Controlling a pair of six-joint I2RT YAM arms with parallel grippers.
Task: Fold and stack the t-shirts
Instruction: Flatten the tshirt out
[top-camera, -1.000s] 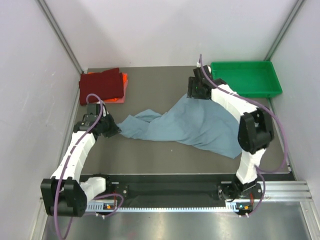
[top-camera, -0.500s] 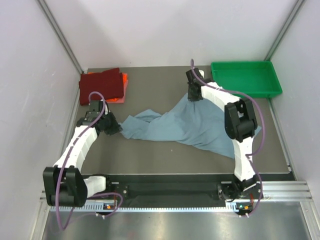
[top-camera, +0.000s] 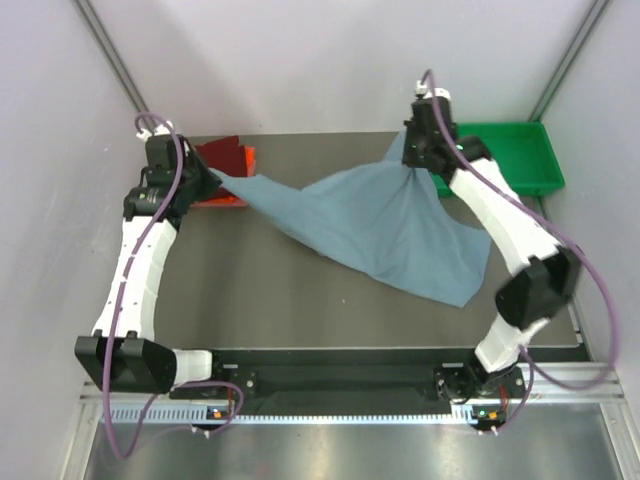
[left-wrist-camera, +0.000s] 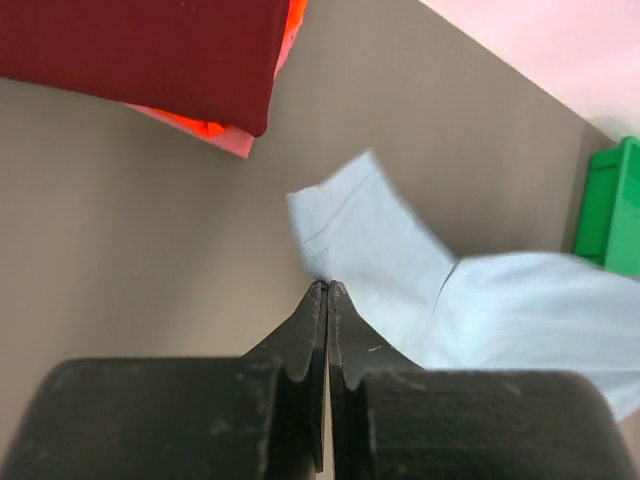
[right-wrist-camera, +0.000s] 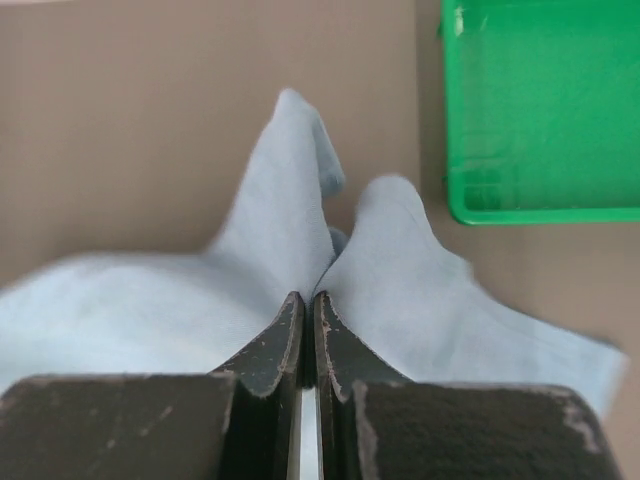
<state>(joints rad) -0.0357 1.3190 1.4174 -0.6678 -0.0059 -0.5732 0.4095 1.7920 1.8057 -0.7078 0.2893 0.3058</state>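
Both arms lifted up & back, so your blue-grey shirt (top-camera: 380, 215) now hangs stretched between them. L pincer (left-wrist-camera: 327, 288) pinches a corner & R pincer (right-wrist-camera: 303, 298) a spot in from the edge, both shut tight. You can prob. lay it flat next. Ahead-left of L pincer lies red shirt (left-wrist-camera: 140, 50) on orange shirt (left-wrist-camera: 190, 122). Ahead-right of R pincer, green tray (right-wrist-camera: 540, 213): nothing seen inside.

Plain dusty grey-blue t-shirt (top-camera: 380, 220), dark red t-shirt (left-wrist-camera: 150, 50), orange t-shirt (top-camera: 247, 158), bright green tray (top-camera: 500, 165), grey-brown table (top-camera: 260, 290).
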